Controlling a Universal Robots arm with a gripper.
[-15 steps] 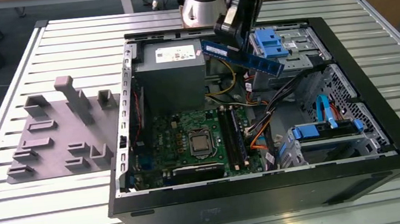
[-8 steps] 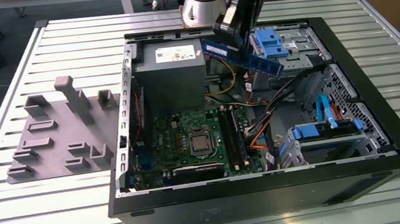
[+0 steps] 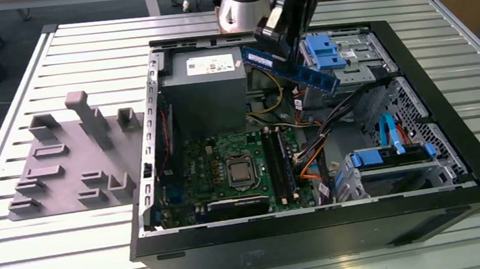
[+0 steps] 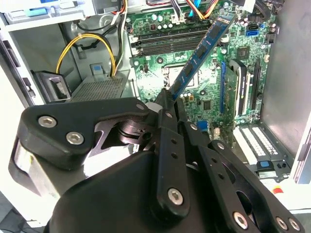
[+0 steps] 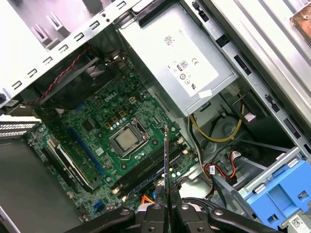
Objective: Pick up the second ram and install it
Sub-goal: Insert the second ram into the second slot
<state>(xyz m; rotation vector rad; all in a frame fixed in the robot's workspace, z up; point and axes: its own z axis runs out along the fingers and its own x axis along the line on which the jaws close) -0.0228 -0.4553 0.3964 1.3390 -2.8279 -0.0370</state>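
The gripper (image 3: 276, 33) hangs over the open computer case (image 3: 455, 173), above the gap between the grey power supply (image 3: 202, 78) and the blue drive caddy (image 3: 331, 50). Its fingers (image 4: 167, 104) are closed tight on the middle of the second ram (image 3: 294, 70), a dark-blue memory stick with small black chips, which is lifted clear of everything below it. In the exterior view the stick slants through the gripper down toward the exterior view's right, its lower end hanging in front of the drive caddy. In the second wrist view the ram (image 4: 201, 51) juts out from between the two black fingers over the green motherboard (image 4: 204, 92). In the first wrist view it shows edge-on as a thin dark line (image 5: 165, 160) rising from the pinched fingertips (image 5: 156, 209), over the long black memory slots (image 5: 146, 172) beside the processor socket (image 5: 127, 139).

The yellow cables (image 5: 218, 131) curl beside the power supply (image 5: 170, 53). On the slatted table (image 3: 82, 235), at the exterior view's left of the case, lies the grey holder tray (image 3: 67, 171) with its upright blocks, well apart from the gripper.
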